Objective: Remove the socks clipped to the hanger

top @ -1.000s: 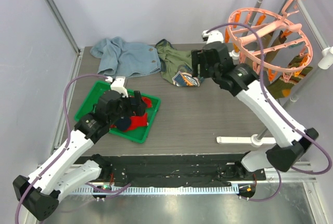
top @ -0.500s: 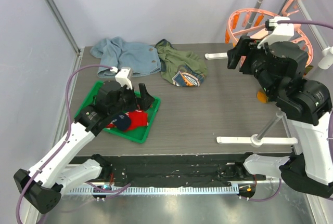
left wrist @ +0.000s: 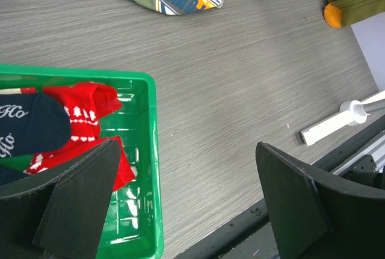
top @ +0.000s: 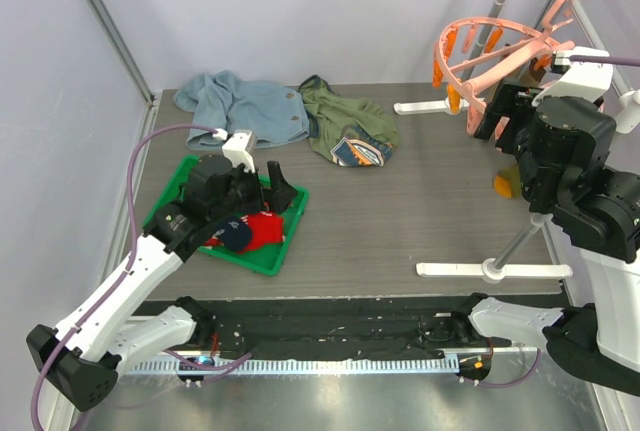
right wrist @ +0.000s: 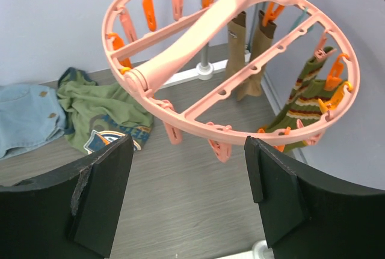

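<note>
The salmon-pink hanger (top: 478, 49) hangs at the back right; in the right wrist view its ring (right wrist: 240, 130) fills the upper frame. Two brown socks (right wrist: 239, 38) and olive striped socks with orange toes (right wrist: 301, 100) hang clipped on its far side. One orange toe (top: 505, 186) shows below my right arm and in the left wrist view (left wrist: 332, 14). My right gripper (top: 492, 111) (right wrist: 189, 145) is open and empty, just short of the ring's near edge. Red socks (top: 264, 227) (left wrist: 84, 100) and a navy sock (left wrist: 30, 130) lie in the green tray (top: 165, 201). My left gripper (top: 275, 189) (left wrist: 186, 151) is open and empty over the tray's right rim.
A light-blue garment (top: 245, 111) and an olive garment (top: 350, 126) lie at the back of the table. The rack's white feet (top: 490, 269) and grey pole (top: 515, 241) stand at the right. A grey corner post (top: 105, 21) rises at the back left.
My right arm swung from the table's back centre up and right to the hanger. My left gripper rose a little higher above the tray.
</note>
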`<action>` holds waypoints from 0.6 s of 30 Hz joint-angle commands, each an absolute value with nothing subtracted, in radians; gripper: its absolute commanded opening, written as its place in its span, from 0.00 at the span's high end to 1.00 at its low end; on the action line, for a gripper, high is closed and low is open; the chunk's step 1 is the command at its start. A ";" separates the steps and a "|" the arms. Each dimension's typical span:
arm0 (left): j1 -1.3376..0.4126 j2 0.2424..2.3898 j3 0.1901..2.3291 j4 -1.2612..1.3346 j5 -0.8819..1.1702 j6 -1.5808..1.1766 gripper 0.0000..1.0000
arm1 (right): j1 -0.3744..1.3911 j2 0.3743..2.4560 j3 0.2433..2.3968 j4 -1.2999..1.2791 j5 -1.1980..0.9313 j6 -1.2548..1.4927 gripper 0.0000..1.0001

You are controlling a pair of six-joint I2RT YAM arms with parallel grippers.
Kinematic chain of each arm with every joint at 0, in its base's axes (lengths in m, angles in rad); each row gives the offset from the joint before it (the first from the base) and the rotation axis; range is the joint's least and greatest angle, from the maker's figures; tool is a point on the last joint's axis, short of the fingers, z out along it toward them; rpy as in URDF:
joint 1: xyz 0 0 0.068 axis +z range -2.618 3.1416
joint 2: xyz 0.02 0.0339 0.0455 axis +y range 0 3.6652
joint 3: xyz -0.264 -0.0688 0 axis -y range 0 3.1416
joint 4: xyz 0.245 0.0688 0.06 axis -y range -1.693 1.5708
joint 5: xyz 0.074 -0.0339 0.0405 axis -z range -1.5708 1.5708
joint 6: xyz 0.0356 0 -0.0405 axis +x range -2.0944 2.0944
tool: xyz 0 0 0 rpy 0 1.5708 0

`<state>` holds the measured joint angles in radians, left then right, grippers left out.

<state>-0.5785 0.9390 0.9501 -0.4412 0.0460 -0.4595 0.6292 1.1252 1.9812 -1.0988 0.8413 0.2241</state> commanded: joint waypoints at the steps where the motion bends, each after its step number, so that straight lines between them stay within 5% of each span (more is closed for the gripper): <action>1: -0.581 0.937 0.980 -0.446 0.048 -0.428 0.00 | 0.630 1.112 1.974 -1.172 0.900 0.271 0.18; 18: -0.581 0.919 1.000 -0.474 0.051 -0.393 0.00 | 0.621 1.068 1.641 -1.138 0.962 0.302 0.17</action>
<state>-0.5785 0.9298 0.9501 -0.4831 0.0460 -0.4282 0.6289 1.0767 1.6657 -1.1755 0.9009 0.2943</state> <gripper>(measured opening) 0.996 0.827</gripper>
